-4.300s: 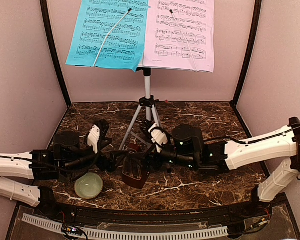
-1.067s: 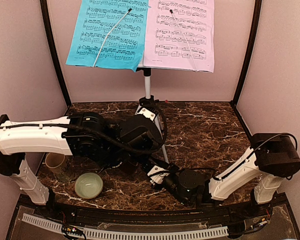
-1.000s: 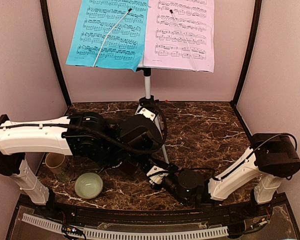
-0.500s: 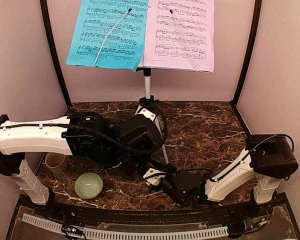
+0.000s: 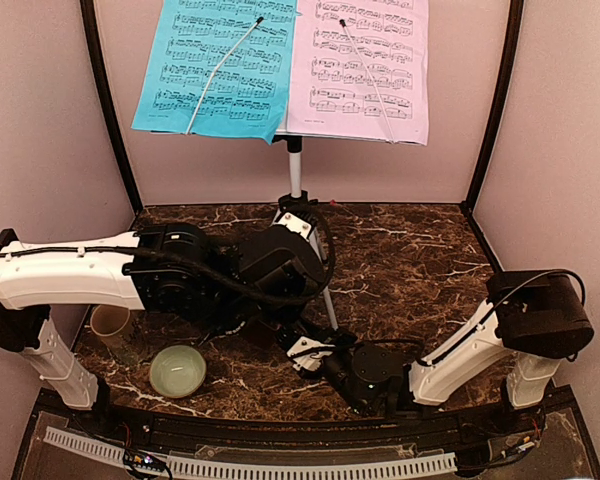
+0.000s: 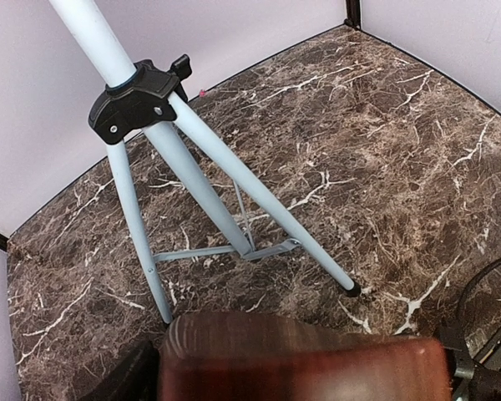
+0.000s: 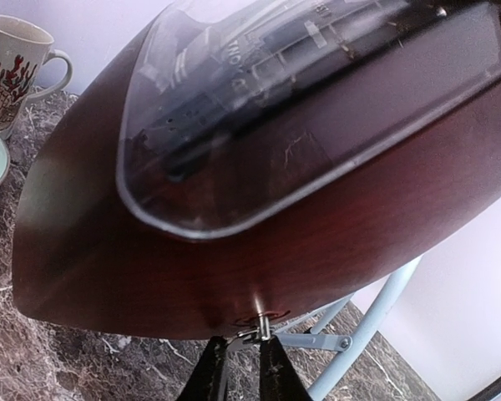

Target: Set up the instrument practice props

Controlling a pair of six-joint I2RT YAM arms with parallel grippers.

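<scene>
Beige mug [image 5: 110, 325] and green bowl [image 5: 177, 370] stand at the near left of the table [image 5: 410, 250], and neither one belongs to the task. Next to the right, the left gripper [image 5: 275, 300] reaches over the middle of the table. In its wrist view the dark-red metronome [image 6: 301, 368] fills the space where its fingers are, so I judge it is clamped on the metronome's body, wide apart. The metronome is near the front leg of the stand [image 5: 295, 165]. The blue page [image 5: 215, 65] and the pink page [image 5: 360, 65] are already on the stand's desk, side by side.

In the right wrist view the metronome is tilted, with its clear cover facing the camera. Its long axis runs across that view, with the wide end toward the mug side. The right gripper [image 7: 244, 372] comes from the near right, low over the table. Its fingers are almost together, and a small metal key [image 7: 259, 324] on the metronome's side sits just at their tips. I cannot tell if they already pinch it.

The coming move depends on this key. It lies straight ahead of the right fingers, so the right arm is the one to work it, while the left keeps the body steady.
</scene>
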